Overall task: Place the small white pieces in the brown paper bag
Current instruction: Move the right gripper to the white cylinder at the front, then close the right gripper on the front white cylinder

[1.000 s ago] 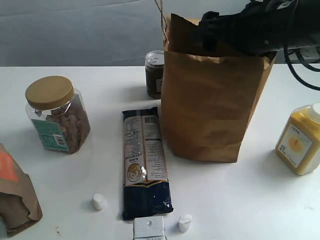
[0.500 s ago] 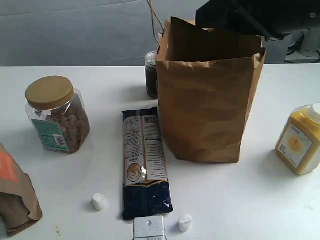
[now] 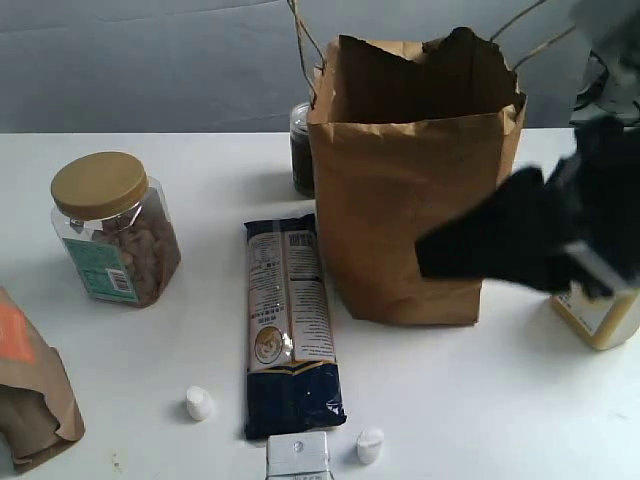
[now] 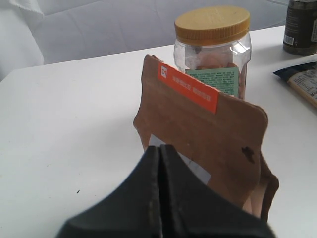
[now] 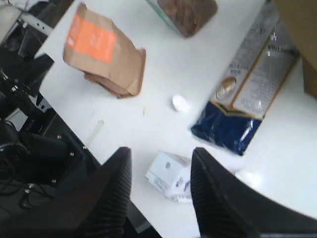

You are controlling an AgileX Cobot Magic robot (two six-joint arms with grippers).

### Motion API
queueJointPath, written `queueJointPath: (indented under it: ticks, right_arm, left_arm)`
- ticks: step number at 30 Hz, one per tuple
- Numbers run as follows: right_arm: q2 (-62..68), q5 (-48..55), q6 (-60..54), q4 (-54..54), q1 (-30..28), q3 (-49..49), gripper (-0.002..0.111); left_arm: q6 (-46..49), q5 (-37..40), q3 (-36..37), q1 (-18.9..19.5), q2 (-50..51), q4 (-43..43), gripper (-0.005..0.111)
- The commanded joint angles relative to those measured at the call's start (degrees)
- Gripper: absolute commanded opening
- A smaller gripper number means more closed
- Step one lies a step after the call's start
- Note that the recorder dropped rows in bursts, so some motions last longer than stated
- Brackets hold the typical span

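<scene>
Right tool partly open and empty, pieces waiting on the tabletop
I see two small white pieces flanking the blue packet's near end, below the brown paper bag; the right-hand one lies nearer my right tool. Left tool pinched closed, empty

One white piece lies on bare surface with room all round, between the brown pouch and the long blue packet. The other piece is hemmed by the white box and the packet's end on one side, open on the other. The brown paper bag gapes open at the top, twine handles standing at its rim, and a blurred right arm crosses its front.
</scene>
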Motion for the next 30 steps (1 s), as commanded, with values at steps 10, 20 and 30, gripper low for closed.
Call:
queueJointPath:
  ticks: [10, 20, 30]
  right_arm:
    - [7.6, -10.3, 0.3, 0.5, 7.1, 12.7, 0.045]
    - [23.7, -28.4, 22.5, -23.2, 22.6, 12.7, 0.045]
    - [34.4, -32.3, 22.5, -22.7, 23.7, 7.8, 0.045]
  left_arm:
    - [-0.1, -0.4, 0.2, -0.2, -0.2, -0.5, 0.0]
    - [-0.1, -0.4, 0.2, -0.2, -0.2, -0.5, 0.0]
    - [-0.1, -0.4, 0.2, -0.2, -0.2, -0.5, 0.0]
